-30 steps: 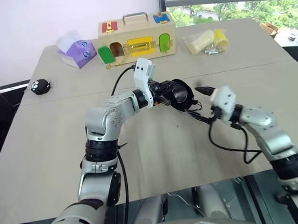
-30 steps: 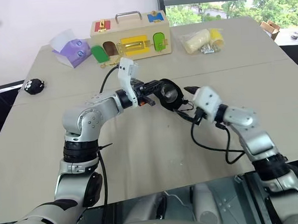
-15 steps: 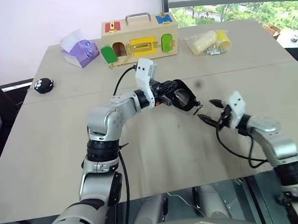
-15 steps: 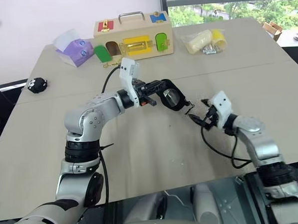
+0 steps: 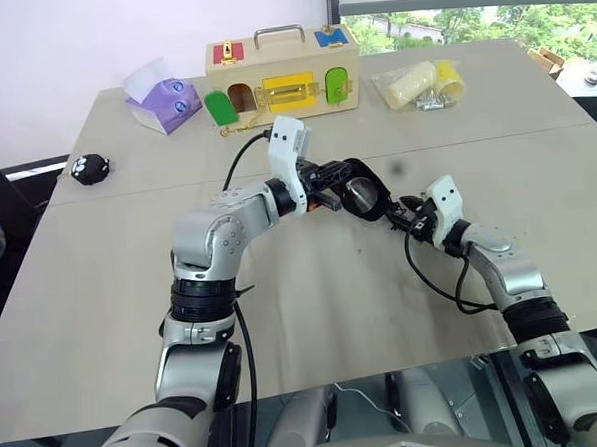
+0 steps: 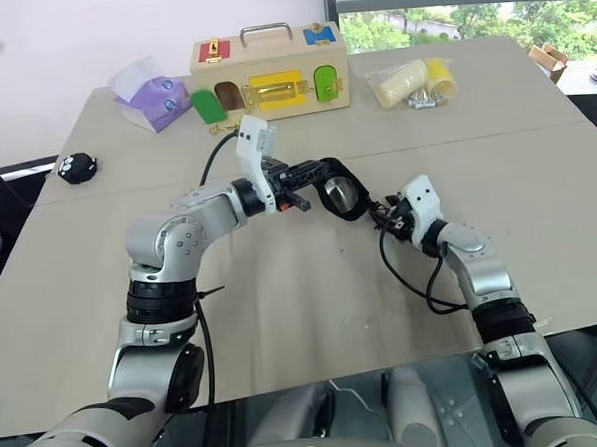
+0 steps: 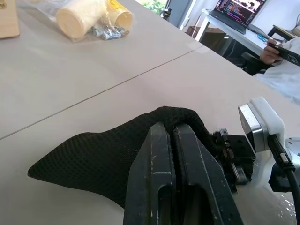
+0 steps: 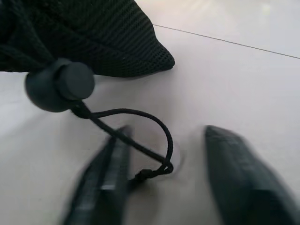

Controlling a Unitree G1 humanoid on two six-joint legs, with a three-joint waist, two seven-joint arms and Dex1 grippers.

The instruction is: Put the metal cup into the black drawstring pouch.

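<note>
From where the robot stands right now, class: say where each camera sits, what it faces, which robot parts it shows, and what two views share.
Left eye, right eye: on the head, looking forward and down over the table; both arms show, the left pincer holding the black drawstring pouch.
Left wrist: along shut fingers clamping the pouch.
Right wrist: along the right pincer toward the pouch's toggle and cord.
Shared: the pouch.
</note>
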